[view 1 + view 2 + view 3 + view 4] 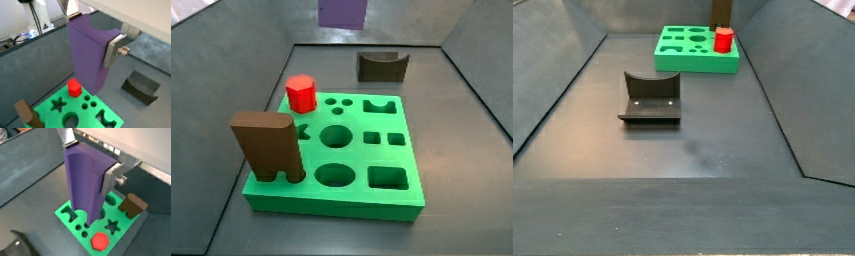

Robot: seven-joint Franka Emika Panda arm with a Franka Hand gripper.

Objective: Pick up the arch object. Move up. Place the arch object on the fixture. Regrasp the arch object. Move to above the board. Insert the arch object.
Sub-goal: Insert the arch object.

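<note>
A: What is the biggest thing here?

B: The large flat bright green board (372,160) with shaped holes fills the centre of a side view, and sits at the top centre of the other one. A tall brown block (265,146) stands in it at its lower left corner, and a red hexagonal peg (301,93) stands at its upper left.

A: And the purple piece?

B: The purple elongated arch object (88,52) hangs upright, long axis vertical, in both wrist views. In a side view only its lower end (341,12) shows at the top edge, well above the floor. Held on end like that, it looks ready to go down onto the fixture, so the step is probably placing it there.

A: Is it over the board?

B: A wrist view shows its lower end (87,203) above the green surface, though which hole lies beneath cannot be told.

A: The fixture?

B: The small dark brown fixture (649,97) with a curved notch stands empty, near the centre left of a side view, apart from the board.

A: The gripper?

B: The gripper (93,37) clamps the arch object's upper part; one silver finger (114,50) presses flat against its side.
</note>
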